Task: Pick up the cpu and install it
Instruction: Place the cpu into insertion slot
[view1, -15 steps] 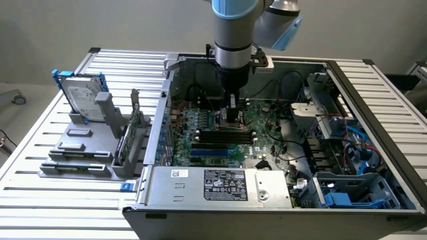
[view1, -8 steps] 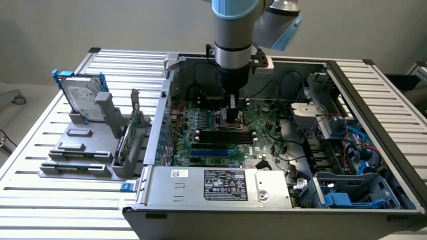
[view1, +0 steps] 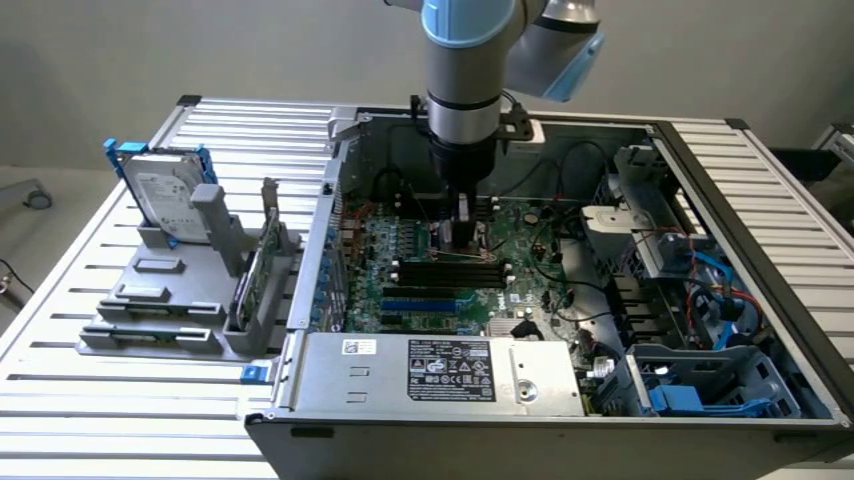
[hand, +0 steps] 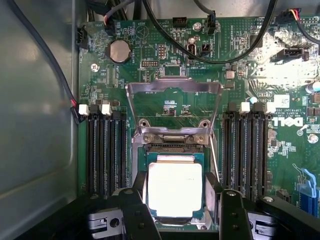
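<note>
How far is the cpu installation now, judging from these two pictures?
Done: the cpu is picked up, clamped at two sides by the gripper, and brought inside the computer case. In hand: it sits over the open socket. Left: the retention frame stands raised, unlatched; whether the cpu is seated is unclear.

wall: plain grey wall (view1: 240, 50) is running behind | furniture: table (view1: 120, 410) of silvery metal slats is spreading across the foreground | floor: pale floor (view1: 34, 235) is showing at the exterior view's left, small wheel (view1: 38, 199) resting on it | light: soft even light is falling
</note>
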